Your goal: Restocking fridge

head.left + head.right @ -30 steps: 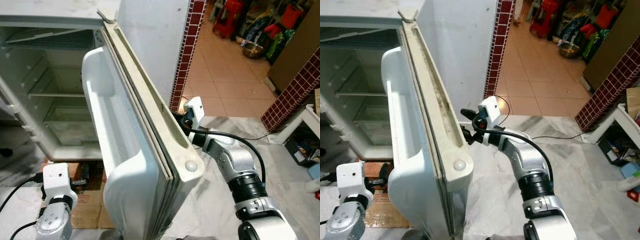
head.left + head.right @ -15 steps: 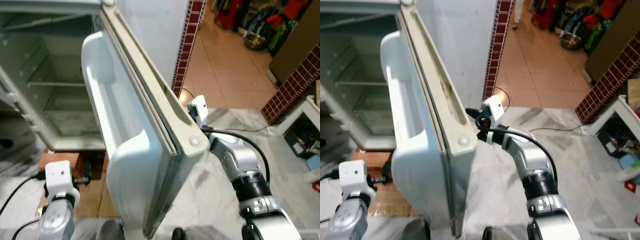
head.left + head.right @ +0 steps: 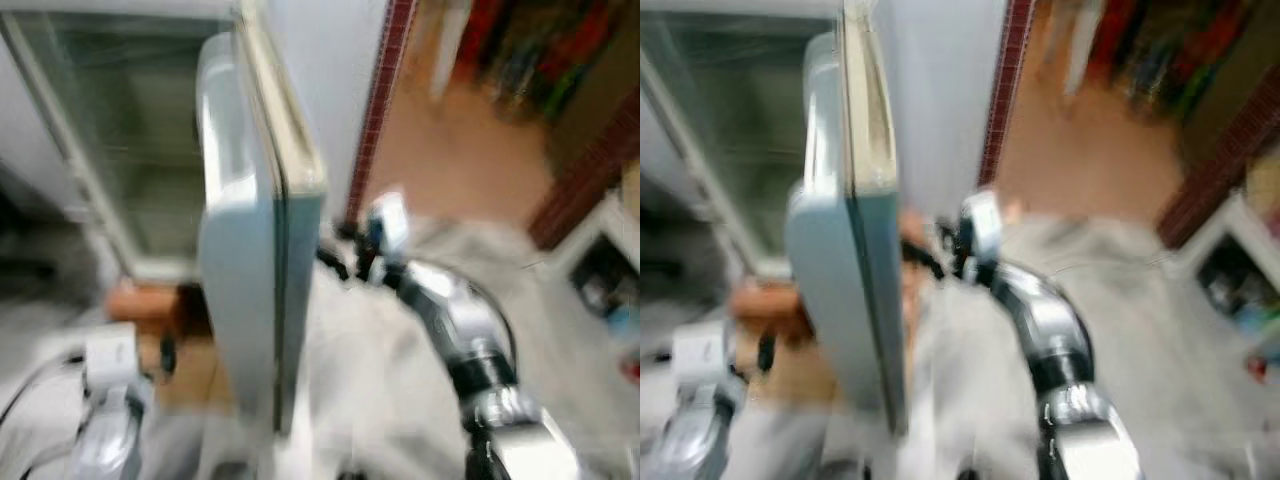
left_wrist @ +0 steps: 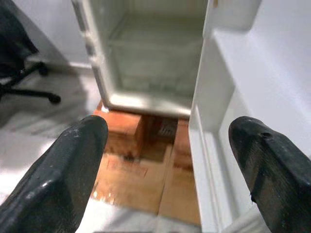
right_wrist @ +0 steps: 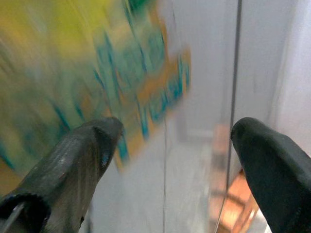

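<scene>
Right gripper (image 5: 170,160) spreads its two black fingers wide with nothing between them, at about three o'clock of the open fridge door (image 3: 245,260), facing its outer side with a blurred yellow and teal sticker (image 5: 73,73). Left gripper (image 4: 165,160), low at seven o'clock, also gapes empty toward the fridge (image 4: 146,53) on its brown blocks (image 4: 124,133)

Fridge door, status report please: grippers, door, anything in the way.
Right gripper open, at the outer side of the fridge door. Left gripper open, low, facing the fridge interior. Door wide open, edge-on to the head views. Head views blurred.
</scene>
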Controlling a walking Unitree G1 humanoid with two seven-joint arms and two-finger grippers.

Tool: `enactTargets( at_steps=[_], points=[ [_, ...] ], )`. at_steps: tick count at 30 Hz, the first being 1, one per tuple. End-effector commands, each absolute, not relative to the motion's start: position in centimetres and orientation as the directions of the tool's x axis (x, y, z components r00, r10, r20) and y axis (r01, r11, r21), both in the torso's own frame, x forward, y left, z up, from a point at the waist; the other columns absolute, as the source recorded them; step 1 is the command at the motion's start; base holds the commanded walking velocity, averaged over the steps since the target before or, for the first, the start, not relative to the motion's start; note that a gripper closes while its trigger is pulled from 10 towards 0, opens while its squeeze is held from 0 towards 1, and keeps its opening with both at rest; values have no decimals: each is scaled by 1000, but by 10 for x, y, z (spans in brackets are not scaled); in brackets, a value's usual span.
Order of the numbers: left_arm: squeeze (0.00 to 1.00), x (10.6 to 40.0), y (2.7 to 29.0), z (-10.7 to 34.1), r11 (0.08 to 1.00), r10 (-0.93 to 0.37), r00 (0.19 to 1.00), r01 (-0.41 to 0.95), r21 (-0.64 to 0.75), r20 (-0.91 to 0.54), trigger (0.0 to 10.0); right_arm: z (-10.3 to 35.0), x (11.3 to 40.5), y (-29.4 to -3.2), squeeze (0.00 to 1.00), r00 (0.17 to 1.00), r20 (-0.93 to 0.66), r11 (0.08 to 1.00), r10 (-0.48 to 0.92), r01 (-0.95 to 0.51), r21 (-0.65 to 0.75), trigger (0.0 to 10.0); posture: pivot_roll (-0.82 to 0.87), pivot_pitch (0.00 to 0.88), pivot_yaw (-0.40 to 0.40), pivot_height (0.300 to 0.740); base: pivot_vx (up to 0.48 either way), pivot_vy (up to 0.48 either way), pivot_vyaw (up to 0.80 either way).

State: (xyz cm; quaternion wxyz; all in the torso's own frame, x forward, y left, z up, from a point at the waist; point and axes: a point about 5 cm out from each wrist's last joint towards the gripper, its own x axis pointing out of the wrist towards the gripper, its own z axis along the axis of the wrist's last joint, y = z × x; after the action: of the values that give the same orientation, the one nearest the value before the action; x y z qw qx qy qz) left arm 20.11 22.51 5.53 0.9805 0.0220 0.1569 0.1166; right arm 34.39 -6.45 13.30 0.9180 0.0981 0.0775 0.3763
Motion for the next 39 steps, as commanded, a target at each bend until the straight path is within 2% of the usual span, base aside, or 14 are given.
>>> enactTargets(
  at_steps=[1,7,11,13,14,16,18,20,22,28,32,34,37,39],
  points=[
    [0,197,224,51,969,246,915,-231,86,-321,10000,143,353,-52,0,775,-44,759,630,-603,244,10000,171,35,-43,740,0,0,0],
    [0,199,225,53,961,275,911,-256,102,-307,10000,152,358,-20,0,811,-42,791,583,-556,255,10000,182,29,-46,740,0,0,0],
    [0,199,231,55,945,326,901,-296,141,-288,10000,152,363,-8,0,851,-115,839,513,-468,278,10000,187,24,-53,740,0,0,0],
    [0,199,236,56,927,372,888,-338,165,-272,10000,154,359,11,0,820,-168,801,548,-456,388,10000,191,18,-60,740,0,0,0],
    [0,199,236,56,927,372,888,-338,165,-272,10000,154,359,11,0,820,-168,801,548,-456,388,10000,191,18,-60,740,0,0,0],
    [0,199,238,57,920,388,884,-353,172,-261,10000,178,345,38,0,697,-40,583,716,-566,583,10000,189,13,-65,740,0,0,0],
    [0,199,238,59,917,392,888,-357,179,-239,10000,203,326,55,0,544,114,372,831,-697,614,10000,187,11,-65,740,0,0,0],
    [0,199,238,59,917,392,888,-357,179,-239,10000,203,326,55,0,544,114,372,831,-697,614,10000,187,11,-65,740,0,0,0],
    [0,201,239,67,900,417,891,-377,217,-180,10000,216,312,58,0,413,210,241,886,-798,552,10000,181,0,-66,740,0,0,0],
    [0,193,246,72,873,479,863,-448,192,-164,10000,199,328,49,0,504,109,363,857,-740,566,10000,210,0,-81,740,0,0,0],
    [0,167,251,37,868,492,795,-479,132,-354,10000,198,328,49,0,485,64,369,872,-738,566,10000,246,0,-102,740,0,0,0],
    [0,160,252,28,865,495,777,-485,131,-390,10000,198,327,51,0,475,59,365,878,-745,558,10000,256,0,-107,740,0,0,0],
    [0,142,249,4,885,453,744,-441,150,-490,10000,195,327,55,0,464,36,379,885,-764,522,10000,275,0,-113,740,0,0,0],
    [0,120,247,-29,909,390,686,-395,137,-614,10000,194,329,59,0,467,16,400,884,-774,491,10000,277,0,-112,740,0,0,0]
  ],
)
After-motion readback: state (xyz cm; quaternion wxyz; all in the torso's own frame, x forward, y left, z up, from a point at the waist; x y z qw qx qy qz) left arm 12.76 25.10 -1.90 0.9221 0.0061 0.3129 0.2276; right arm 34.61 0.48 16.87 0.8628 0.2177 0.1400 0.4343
